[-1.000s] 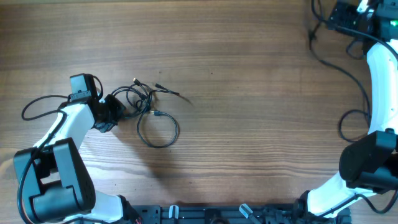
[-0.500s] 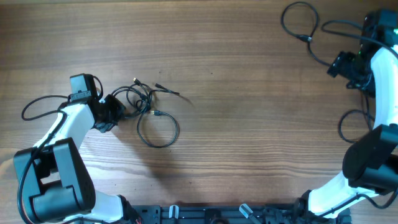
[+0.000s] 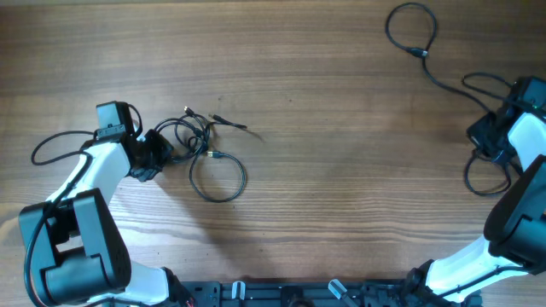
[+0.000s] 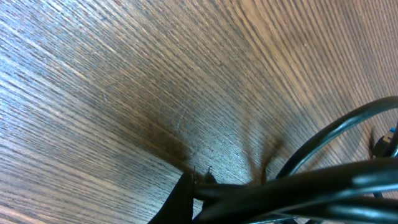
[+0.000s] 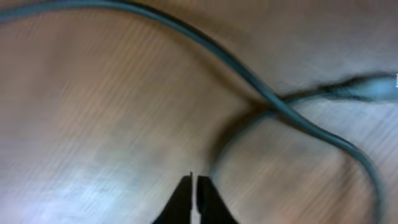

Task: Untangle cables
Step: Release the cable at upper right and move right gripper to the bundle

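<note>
The cables lie bunched in a small black tangle on the left of the wooden table, with one round loop spreading toward me. My left gripper is shut on the tangle's left side. In the left wrist view thick black strands cross right at the shut jaws. One more cable lies alone at the far right, looped, its tail running toward my right gripper. In the right wrist view that gripper is shut on nothing, and a blurred cable lies on the wood ahead of it.
Thicker black wires hang by the right arm at the table's right edge, and another curls beside the left arm. The arm bases stand along the near edge.
The right arm has swung from the far right corner toward me along the right edge, and its jaws have closed. A looped cable now lies at the far right. The left arm has not moved.
</note>
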You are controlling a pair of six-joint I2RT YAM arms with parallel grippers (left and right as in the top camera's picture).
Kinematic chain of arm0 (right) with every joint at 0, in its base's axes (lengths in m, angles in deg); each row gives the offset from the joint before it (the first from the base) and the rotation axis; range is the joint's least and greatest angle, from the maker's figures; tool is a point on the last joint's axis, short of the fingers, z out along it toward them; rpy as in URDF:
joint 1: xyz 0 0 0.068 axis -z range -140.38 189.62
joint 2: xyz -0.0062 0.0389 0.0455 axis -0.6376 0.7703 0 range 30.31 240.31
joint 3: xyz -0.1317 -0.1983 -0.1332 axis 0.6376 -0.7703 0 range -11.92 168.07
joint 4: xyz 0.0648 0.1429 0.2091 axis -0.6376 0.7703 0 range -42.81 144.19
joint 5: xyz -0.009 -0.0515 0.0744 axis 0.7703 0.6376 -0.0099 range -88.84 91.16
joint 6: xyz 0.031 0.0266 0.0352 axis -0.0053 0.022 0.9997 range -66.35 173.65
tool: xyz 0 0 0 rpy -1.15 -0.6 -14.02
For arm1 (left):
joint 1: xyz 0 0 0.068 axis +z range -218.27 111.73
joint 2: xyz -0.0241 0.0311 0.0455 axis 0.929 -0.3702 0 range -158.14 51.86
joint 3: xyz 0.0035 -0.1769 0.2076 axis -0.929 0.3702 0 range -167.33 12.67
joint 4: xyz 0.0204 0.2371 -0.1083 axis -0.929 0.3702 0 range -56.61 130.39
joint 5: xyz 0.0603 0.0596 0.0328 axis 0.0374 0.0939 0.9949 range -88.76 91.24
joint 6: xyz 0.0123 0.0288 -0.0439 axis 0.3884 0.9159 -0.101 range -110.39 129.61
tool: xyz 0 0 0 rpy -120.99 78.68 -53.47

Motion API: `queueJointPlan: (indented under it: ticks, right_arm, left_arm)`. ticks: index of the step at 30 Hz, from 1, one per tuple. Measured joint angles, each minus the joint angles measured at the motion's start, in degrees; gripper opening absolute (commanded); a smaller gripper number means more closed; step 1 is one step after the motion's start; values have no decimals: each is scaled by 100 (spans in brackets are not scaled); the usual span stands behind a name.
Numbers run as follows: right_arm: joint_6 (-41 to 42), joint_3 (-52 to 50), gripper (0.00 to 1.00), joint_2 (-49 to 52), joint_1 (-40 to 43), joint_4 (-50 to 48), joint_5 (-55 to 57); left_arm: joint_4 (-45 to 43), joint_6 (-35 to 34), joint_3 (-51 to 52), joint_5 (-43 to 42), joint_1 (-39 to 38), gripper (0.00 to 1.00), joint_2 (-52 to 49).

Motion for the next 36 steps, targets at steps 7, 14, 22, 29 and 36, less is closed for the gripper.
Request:
queueJointPlan:
  ticks: [7, 14, 22, 29, 36]
  right_arm:
    - [0, -2, 61, 0, -2, 212, -313]
    - [160, -361, 60, 0, -2, -190, 179]
    - [-50, -758, 60, 0, -2, -1773, -949]
    - [-411, -719, 80, 0, -2, -2184, -2188]
    - [-297, -175, 90, -763, -4, -264, -2481]
  left_arm:
    - [-186, 195, 26, -17, -459, 8, 0]
    - [-223, 258, 31, -22, -544, 8, -2]
    - [-289, 258, 33, -17, -726, 8, -2]
    - [-415, 437, 37, -17, -1095, 8, -2]
    - [-463, 540, 37, -20, -1246, 8, -2]
